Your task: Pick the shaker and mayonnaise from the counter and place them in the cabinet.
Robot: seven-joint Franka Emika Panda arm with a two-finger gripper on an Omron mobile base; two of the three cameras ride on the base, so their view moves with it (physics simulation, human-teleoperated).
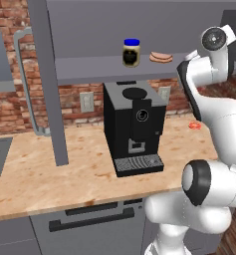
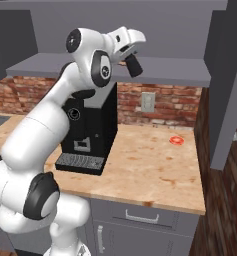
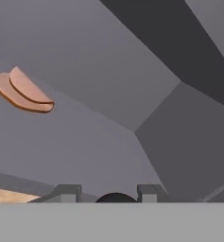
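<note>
Brick wall backs the counter, light wood grain with pinkish-tan mottling, over grey drawers with silver handles. I see the cabinet above it with its grey door swung open and its long silver handle facing the left base camera. Mayonnaise stands upright on the cabinet shelf: blue screw lid, pale yellowish contents, dark label. Just beside it to the right lie 2 pinkish-tan slices, overlapping, flat on the same shelf; from the hand camera they sit upper left. Black coffee machine stands on the counter beneath the shelf, and in the right base view the arm covers much of it. A small red item lies on the counter further right, too small to identify. Gripper is raised at shelf height in the right base view, pinching the shaker, a small black tapered body hanging tilted in front of the shelf edge. In the hand view only its rounded dark top shows between the 2 fingertips, cut off at the bottom.
</note>
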